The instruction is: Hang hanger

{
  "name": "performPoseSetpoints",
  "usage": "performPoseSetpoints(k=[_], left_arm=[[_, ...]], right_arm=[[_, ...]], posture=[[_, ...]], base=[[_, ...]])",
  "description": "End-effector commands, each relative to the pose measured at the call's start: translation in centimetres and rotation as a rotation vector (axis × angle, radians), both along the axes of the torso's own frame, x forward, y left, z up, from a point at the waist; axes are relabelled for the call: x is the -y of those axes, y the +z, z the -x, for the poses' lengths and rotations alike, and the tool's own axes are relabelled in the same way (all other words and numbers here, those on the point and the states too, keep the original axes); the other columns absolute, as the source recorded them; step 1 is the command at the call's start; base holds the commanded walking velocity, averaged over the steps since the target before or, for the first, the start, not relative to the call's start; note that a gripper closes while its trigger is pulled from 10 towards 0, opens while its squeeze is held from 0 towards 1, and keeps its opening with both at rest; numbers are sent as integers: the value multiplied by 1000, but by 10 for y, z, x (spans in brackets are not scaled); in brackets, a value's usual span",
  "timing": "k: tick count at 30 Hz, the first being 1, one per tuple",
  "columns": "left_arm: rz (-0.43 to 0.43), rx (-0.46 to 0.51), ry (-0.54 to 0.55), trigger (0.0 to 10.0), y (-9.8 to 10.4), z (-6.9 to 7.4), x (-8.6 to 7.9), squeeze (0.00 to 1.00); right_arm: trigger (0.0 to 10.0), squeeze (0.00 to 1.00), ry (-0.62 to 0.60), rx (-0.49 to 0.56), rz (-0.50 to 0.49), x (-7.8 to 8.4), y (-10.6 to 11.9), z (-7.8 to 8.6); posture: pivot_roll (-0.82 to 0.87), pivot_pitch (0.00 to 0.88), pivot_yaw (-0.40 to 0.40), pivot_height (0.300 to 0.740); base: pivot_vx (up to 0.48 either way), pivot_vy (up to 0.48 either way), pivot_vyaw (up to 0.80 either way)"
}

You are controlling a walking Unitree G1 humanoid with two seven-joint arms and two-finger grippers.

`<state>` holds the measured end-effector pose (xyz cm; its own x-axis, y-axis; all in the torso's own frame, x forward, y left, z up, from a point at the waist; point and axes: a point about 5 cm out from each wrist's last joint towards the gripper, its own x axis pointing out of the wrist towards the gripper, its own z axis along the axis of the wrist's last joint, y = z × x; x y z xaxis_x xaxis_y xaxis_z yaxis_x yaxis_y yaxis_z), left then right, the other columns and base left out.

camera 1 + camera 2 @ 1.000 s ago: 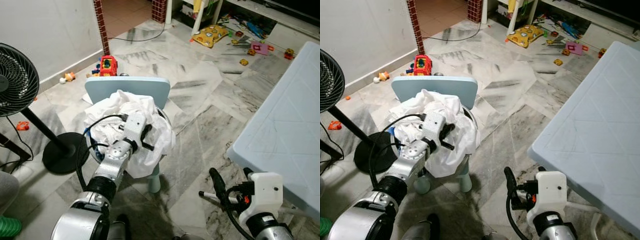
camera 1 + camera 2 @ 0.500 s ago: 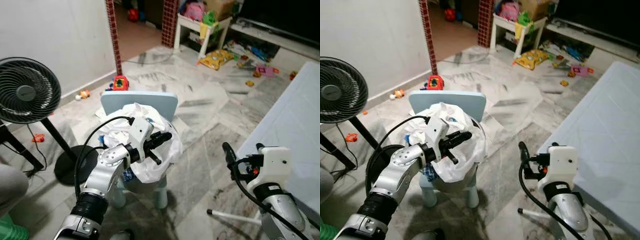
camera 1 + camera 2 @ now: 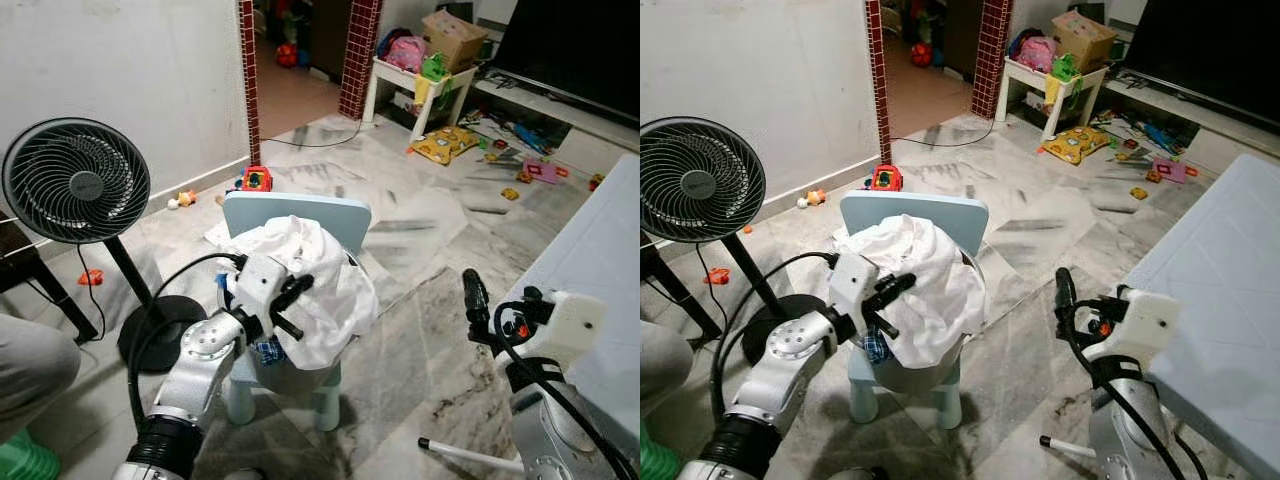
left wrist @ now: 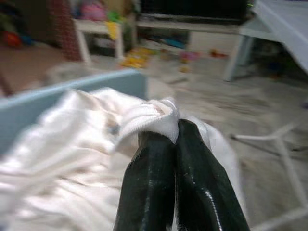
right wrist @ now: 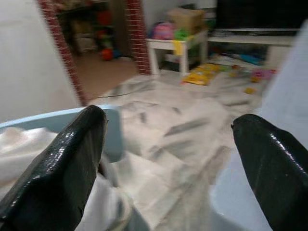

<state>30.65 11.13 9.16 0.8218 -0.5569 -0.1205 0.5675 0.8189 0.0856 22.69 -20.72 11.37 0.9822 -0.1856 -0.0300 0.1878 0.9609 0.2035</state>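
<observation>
A heap of white clothing (image 3: 318, 275) lies in a grey tub (image 3: 902, 375) on a small light-blue chair (image 3: 298, 208). My left gripper (image 3: 297, 288) reaches into the heap from the near left, and in the left wrist view its fingers (image 4: 163, 159) are shut on a fold of the white cloth (image 4: 154, 115). My right gripper (image 5: 173, 144) is held up to the right of the chair, apart from it, open wide with nothing between its fingers (image 3: 471, 298). I cannot make out a hanger.
A black standing fan (image 3: 75, 180) is left of the chair, its cable on the floor. A light-blue table (image 3: 612, 230) fills the right side. A thin white rod (image 3: 470, 455) lies on the floor near my right arm. A person's knee (image 3: 30, 362) is at the near left. Toys litter the far floor.
The camera has lifted, so more of the room shows. My left gripper has drawn back a little on the heap, gripping cloth. My right gripper has come up higher.
</observation>
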Motion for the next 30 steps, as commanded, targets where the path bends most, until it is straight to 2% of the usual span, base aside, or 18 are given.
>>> performPoseSetpoints(k=[1,2,4,6,7,8,9,10,11,12,17,23,25,30], left_arm=[[-26,74,12,1882,8,-4,2,0],[-19,65,6,2667,8,-4,4,0],[-17,67,-3,2510,8,-4,5,0],[-15,87,-2,2471,10,-5,7,0],[-9,88,-17,3412,10,-4,11,0],[-8,87,-22,3843,9,-3,12,0],[-13,87,-26,3843,8,-3,14,0],[-16,88,-32,4941,6,-2,16,0],[-16,86,-37,7216,5,0,17,0],[-13,82,-50,10000,2,1,22,0],[0,65,-73,10000,1,-1,30,0],[-3,83,-73,10000,5,-5,31,0],[-12,80,-66,10000,4,-5,31,0],[-18,89,-62,10000,4,-4,32,0]], right_arm=[[10000,0,-66,-7,43,9,-5,1],[10000,0,-51,-3,21,9,-7,3],[10000,0,-52,-6,24,9,-9,4],[10000,0,-84,-14,67,13,-10,7],[10000,0,-90,-20,47,16,-11,11],[10000,0,-87,-19,36,17,-10,13],[10000,0,-89,-18,37,18,-10,14],[10000,0,-92,-12,34,19,-11,15],[10000,0,-98,-9,35,20,-11,16],[10000,0,-105,-1,36,22,-11,18],[10000,0,-101,5,21,22,-9,17],[10000,0,-78,10,19,18,-8,14],[10000,0,-70,19,18,16,-7,12],[10000,0,-37,30,9,10,-5,2]], posture=[[67,0,-16,740],[62,0,-13,740],[57,0,-11,740],[52,0,-11,740],[52,0,-11,740],[52,0,-11,740],[38,0,-16,740],[36,0,-17,740],[31,0,-18,740],[27,0,-19,740],[23,0,-15,740],[21,0,-14,740],[22,0,-15,740],[45,0,-26,740]], base=[[0,0,0],[0,0,0],[0,0,0],[0,0,0],[0,0,0],[0,0,0],[0,0,0],[0,0,0],[0,0,0],[0,0,0],[0,0,0],[0,0,-770],[0,0,-800],[0,0,0]])
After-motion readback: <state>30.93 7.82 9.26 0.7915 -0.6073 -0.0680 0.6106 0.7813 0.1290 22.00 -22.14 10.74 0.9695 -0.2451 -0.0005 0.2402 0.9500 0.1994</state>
